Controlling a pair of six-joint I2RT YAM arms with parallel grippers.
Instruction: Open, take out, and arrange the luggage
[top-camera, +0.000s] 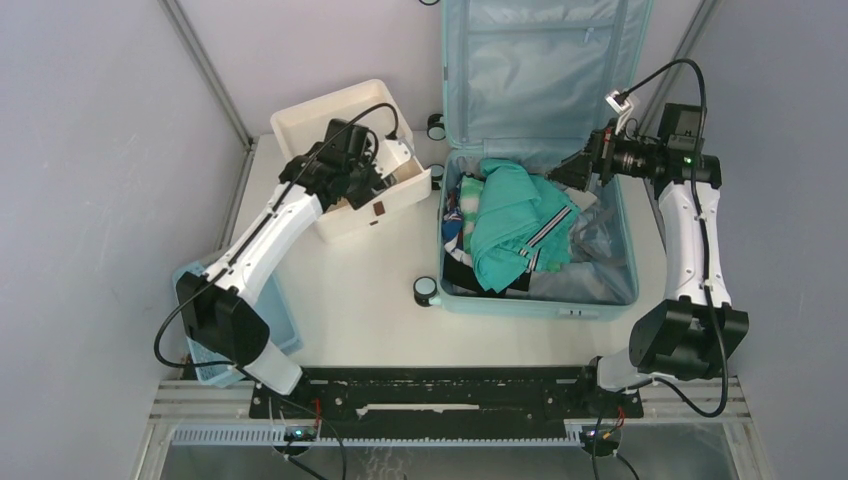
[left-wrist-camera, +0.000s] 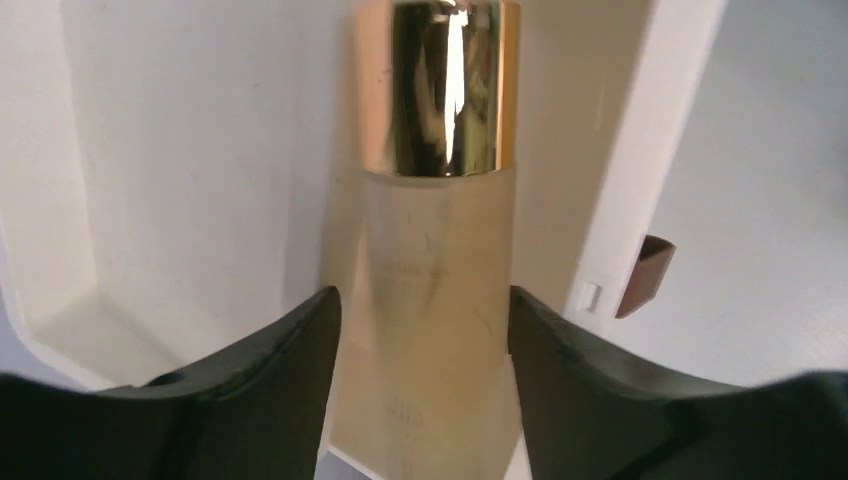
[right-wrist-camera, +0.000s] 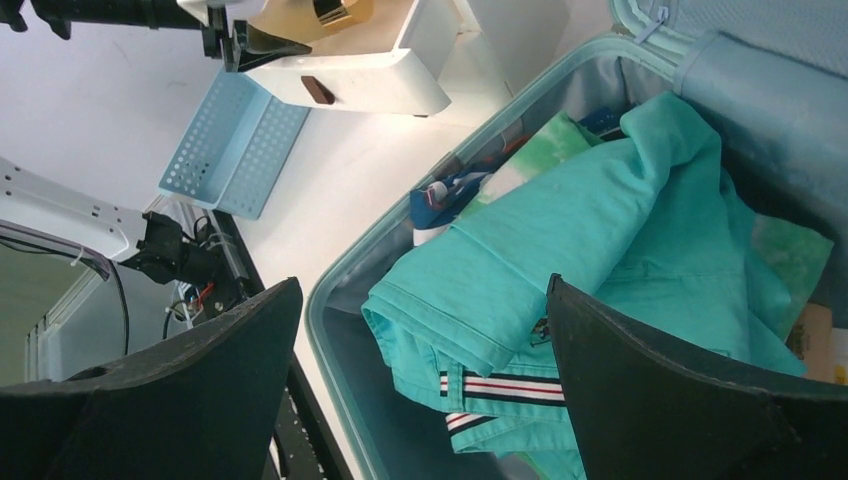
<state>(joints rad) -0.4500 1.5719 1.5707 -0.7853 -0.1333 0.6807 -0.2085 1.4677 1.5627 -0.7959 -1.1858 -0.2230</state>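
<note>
White worktop (top-camera: 350, 290), luggage (top-camera: 540, 60) open, clothes inside. Left claw (left-wrist-camera: 425, 300) open around gold-capped frosted bottle (left-wrist-camera: 440, 250) inside white drawer (left-wrist-camera: 180, 150). Right claw (right-wrist-camera: 422, 285) wide apart above teal garment (right-wrist-camera: 600, 220).

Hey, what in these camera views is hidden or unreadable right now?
Left wrist view: the bottle loses its base to the bottom edge, and its label is blurred.
Top view: the luggage has its lid running past the top edge.
Right wrist view: the teal garment covers whatever lies beneath it.
</note>
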